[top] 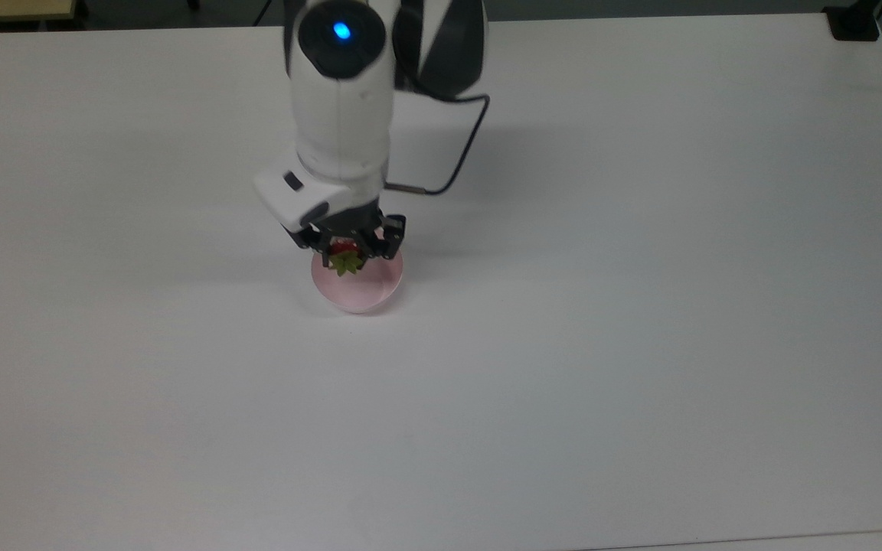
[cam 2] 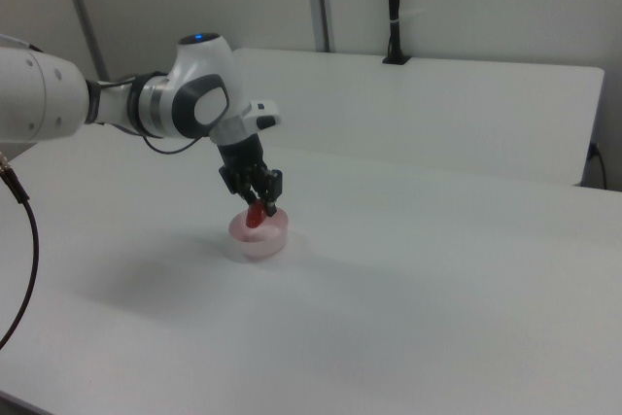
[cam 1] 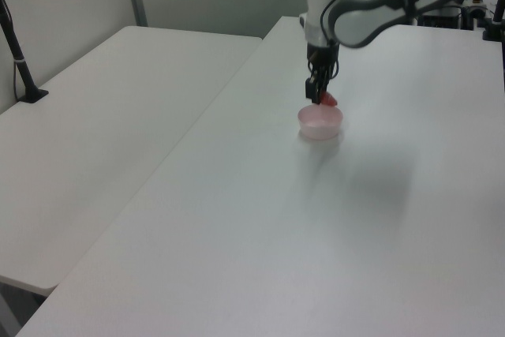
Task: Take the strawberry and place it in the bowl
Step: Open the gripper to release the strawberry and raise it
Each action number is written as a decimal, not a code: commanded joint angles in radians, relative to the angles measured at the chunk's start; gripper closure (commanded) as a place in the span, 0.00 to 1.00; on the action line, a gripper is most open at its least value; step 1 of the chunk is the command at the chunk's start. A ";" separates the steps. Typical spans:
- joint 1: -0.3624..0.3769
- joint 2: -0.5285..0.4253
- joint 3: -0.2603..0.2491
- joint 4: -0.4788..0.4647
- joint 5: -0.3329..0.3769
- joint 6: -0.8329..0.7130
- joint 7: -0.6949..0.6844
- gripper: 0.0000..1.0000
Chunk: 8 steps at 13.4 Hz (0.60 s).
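The small red strawberry (top: 346, 262) with its green leafy cap hangs in my gripper (top: 349, 252), whose fingers are shut on it. It hovers just above the pale pink bowl (top: 364, 292), over the bowl's upper half in the top view. In the left view the strawberry (cam 1: 327, 99) sits right above the bowl (cam 1: 319, 123) under the gripper (cam 1: 316, 94). The right view shows the gripper (cam 2: 259, 204) holding the strawberry (cam 2: 255, 216) just over the bowl (cam 2: 259, 237), its red tip at about rim height.
The white table (top: 640, 306) stretches wide around the bowl. A black cable (top: 456, 164) loops from the arm's wrist. A black post base (top: 854, 23) stands at the top view's far right corner. A second white table (cam 1: 102, 116) lies on the left view's left.
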 commanded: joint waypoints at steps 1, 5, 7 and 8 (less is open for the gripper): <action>0.001 0.028 -0.012 0.022 0.001 0.038 0.025 0.00; -0.030 -0.088 0.016 0.021 -0.003 -0.119 0.055 0.00; -0.170 -0.194 0.161 0.021 -0.046 -0.254 0.063 0.00; -0.244 -0.241 0.242 0.022 -0.098 -0.325 0.063 0.00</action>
